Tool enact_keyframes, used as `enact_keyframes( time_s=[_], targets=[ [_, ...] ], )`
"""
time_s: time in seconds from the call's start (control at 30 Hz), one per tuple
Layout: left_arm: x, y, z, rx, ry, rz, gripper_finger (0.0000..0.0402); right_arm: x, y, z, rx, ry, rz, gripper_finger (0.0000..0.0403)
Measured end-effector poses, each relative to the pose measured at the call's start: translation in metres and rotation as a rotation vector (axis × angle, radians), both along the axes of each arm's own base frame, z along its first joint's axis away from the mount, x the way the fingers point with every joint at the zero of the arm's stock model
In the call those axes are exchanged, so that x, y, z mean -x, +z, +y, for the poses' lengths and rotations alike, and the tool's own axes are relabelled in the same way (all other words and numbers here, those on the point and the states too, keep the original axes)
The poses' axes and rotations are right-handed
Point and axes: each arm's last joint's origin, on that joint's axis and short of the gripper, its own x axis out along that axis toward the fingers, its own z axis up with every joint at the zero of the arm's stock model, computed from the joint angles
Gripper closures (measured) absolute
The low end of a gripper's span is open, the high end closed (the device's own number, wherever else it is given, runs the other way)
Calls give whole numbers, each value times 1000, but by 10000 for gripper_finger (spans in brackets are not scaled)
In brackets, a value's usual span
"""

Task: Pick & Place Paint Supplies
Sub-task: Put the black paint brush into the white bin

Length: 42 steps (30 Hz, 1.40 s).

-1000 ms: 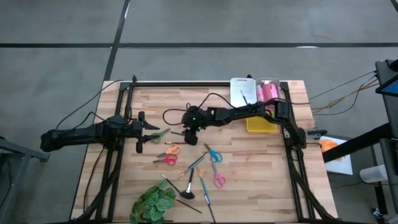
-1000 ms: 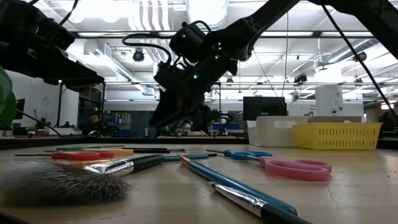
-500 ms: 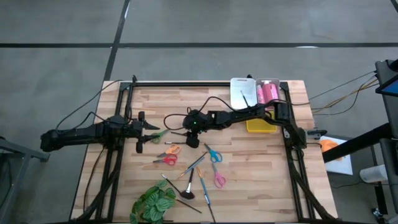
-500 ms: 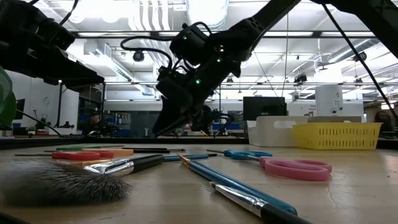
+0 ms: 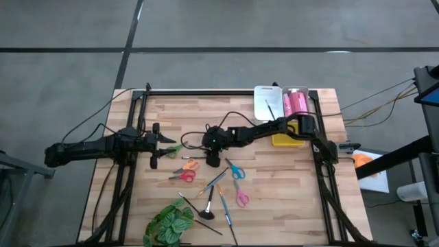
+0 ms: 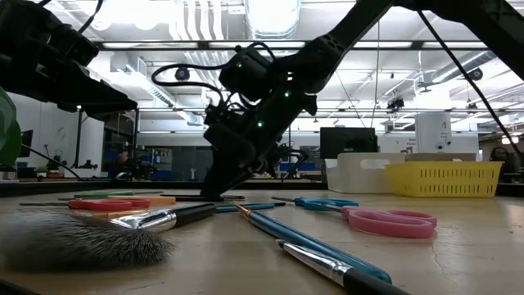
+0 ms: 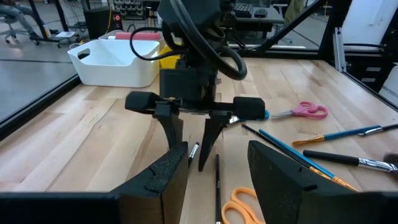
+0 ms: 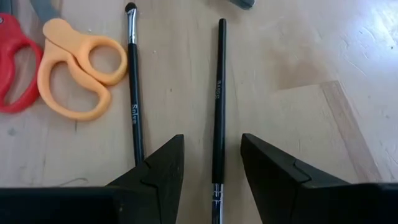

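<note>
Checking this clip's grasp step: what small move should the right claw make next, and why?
Probably lower slightly and close. The right claw is open and straddles a thin black brush lying flat on the table, with a second brush just outside one finger.

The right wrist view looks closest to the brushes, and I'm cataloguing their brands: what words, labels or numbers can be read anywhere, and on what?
"Sola" or similar, uncertain: white print on the black brush beside the orange scissors.
Small white print on the black brush between the right hand's open fingers: too small to read.
No readable text elsewhere.
</note>
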Motion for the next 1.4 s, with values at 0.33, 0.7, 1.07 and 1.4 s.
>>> enact_keyframes(
  time_s=[0.33, 0.7, 1.07, 1.4],
  targets=[
    [0, 0, 0, 0, 0, 0, 232, 1, -3, 1, 46, -22, 24, 243],
    [0, 0, 0, 0, 0, 0, 232, 2, -4, 2, 73, -22, 52, 292],
    [0, 0, 0, 0, 0, 0, 232, 4, -6, 2, 62, -30, 78, 386],
    [0, 0, 0, 0, 0, 0, 232, 5, -3, 3, 32, -61, 68, 386]
  ],
)
